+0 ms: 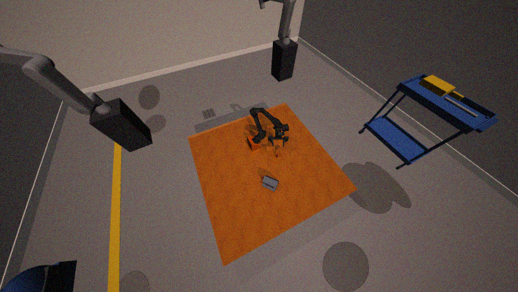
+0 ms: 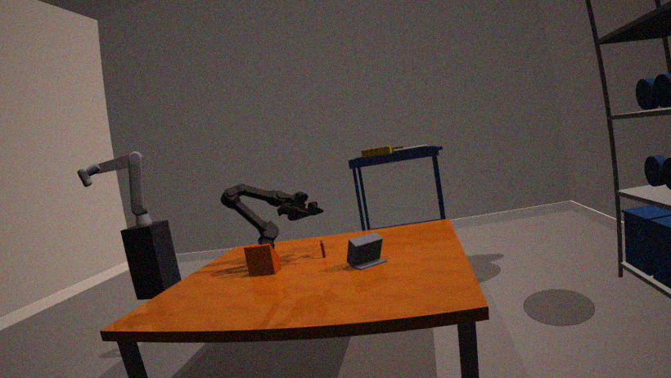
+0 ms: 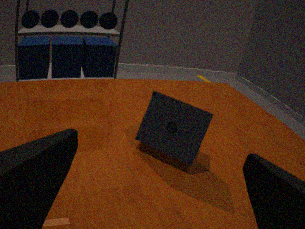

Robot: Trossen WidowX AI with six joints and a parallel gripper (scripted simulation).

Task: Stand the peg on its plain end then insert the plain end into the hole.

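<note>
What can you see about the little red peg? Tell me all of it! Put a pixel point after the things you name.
The red peg [image 1: 277,155] [image 2: 322,249] is thin and straight, like a short stick. It stands upright on its own on the orange table [image 1: 290,217] [image 2: 290,300], between the orange block [image 1: 254,145] [image 2: 261,260] and the gray sloped panel [image 1: 269,182] [image 2: 364,249] [image 3: 174,126]. The open gripper [image 1: 278,141] [image 2: 319,211] is up above it, and only the table touches it. It's too small here to tell its material or see its white band clearly.

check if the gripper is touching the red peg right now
Apart. The exterior view shows the gripper raised well above the upright red peg, with background visible between them.
</note>
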